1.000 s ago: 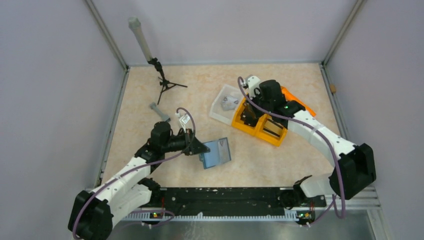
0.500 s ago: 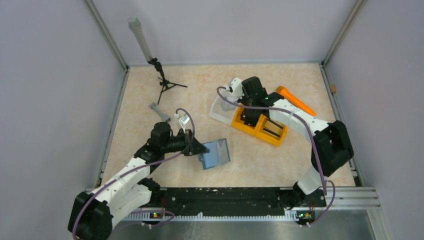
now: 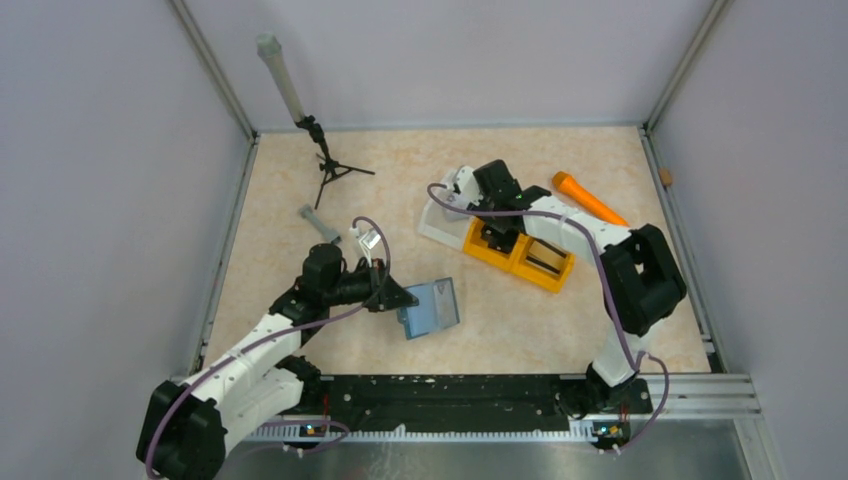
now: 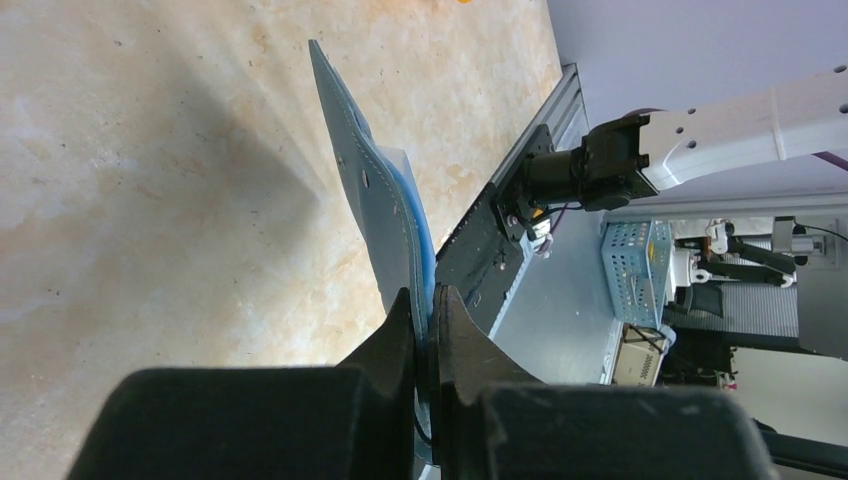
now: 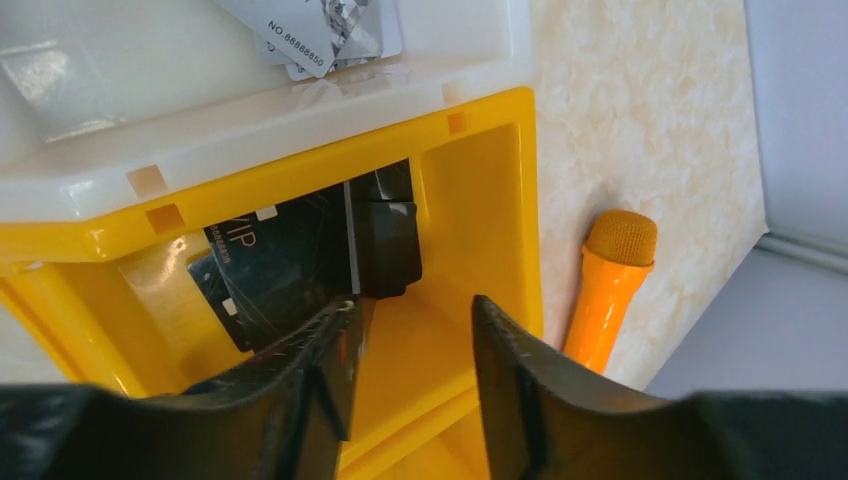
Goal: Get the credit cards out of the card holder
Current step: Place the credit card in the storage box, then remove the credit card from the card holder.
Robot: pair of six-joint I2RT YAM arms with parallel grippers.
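Your left gripper [image 4: 425,295] clamps the card holder [image 4: 375,190], holding it in the air | your right gripper [image 5: 412,305], jaws apart and empty, hangs over the yellow bin [image 5: 490,200], several black cards [image 5: 270,260] inside.

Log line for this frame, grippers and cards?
left gripper: shut on card holder | right gripper: open over yellow bin | black cards: in that bin | white tray: pale cards

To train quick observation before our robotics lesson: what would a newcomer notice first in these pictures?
The bright yellow bin right of centre, with the right pincer open over several black cards inside it. Left of it, the left pincer pinches the teal card holder by one edge.
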